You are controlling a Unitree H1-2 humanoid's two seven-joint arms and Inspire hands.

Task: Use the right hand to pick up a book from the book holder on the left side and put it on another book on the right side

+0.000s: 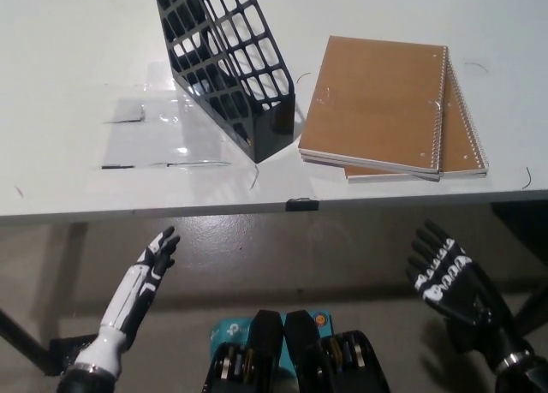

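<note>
A single head view looks steeply down from above the near edge of the white table (77, 166), facing forward across it, close enough that the tabletop fills the upper half and floor shows below the edge. The black book holder (227, 63) stands on the table at upper centre, cropped by the top border; no second view shares the scene.

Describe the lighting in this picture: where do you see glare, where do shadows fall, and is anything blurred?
Head view: glare shows on the clear tape patch left of the black book holder on the white table. The notebooks cast a thin shadow along their near edge. The floor below the table lies darker. Both hands, white left and black right, look sharp, not blurred.
</note>
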